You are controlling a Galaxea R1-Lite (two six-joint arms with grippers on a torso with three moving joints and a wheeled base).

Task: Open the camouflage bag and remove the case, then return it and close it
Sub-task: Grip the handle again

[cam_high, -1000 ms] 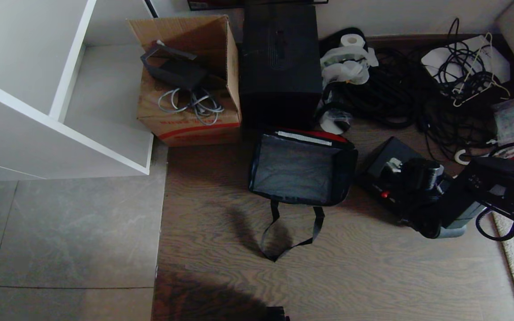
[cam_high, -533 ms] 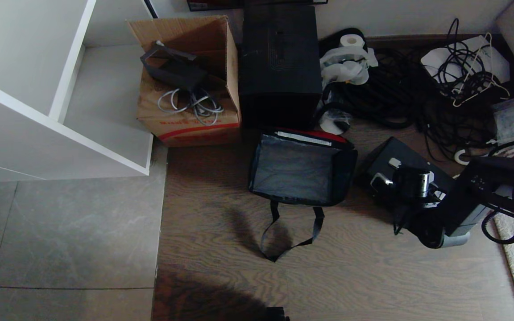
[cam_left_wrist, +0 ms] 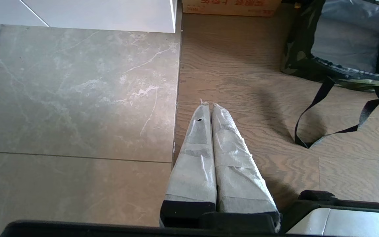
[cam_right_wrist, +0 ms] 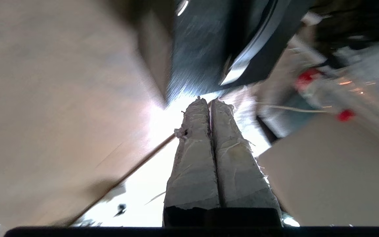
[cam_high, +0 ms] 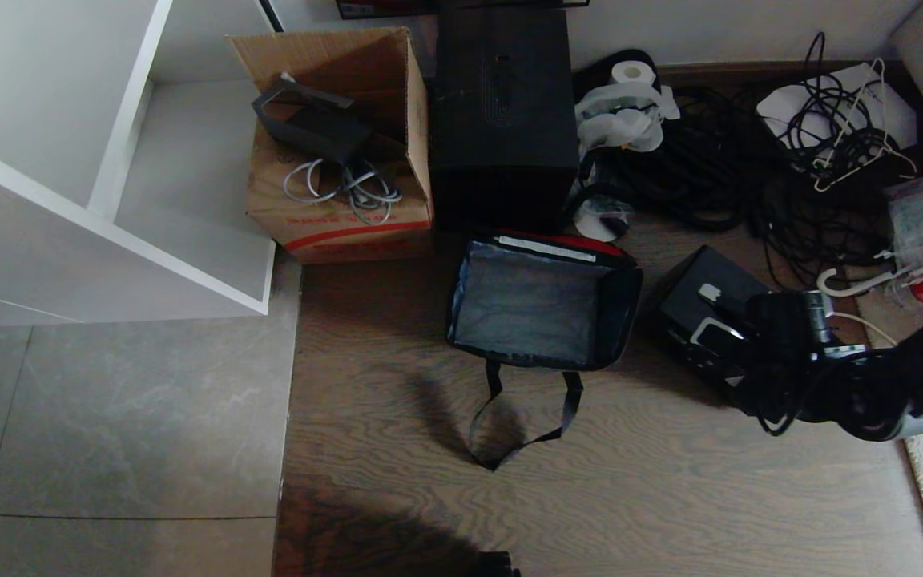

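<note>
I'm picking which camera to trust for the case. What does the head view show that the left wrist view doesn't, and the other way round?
Only the head view shows the case lying on the wood floor outside the bag, with the right arm over its near end, plus the cardboard box's inside and the tall black box. Only the left wrist view shows the left gripper, shut, above the floor. Both show the camouflage bag, open and empty, and its strap handle.

I find no legible text. The cardboard box [cam_high: 339, 144] carries red printing along its lower front and a red stripe, but I cannot read the characters from either view.
</note>
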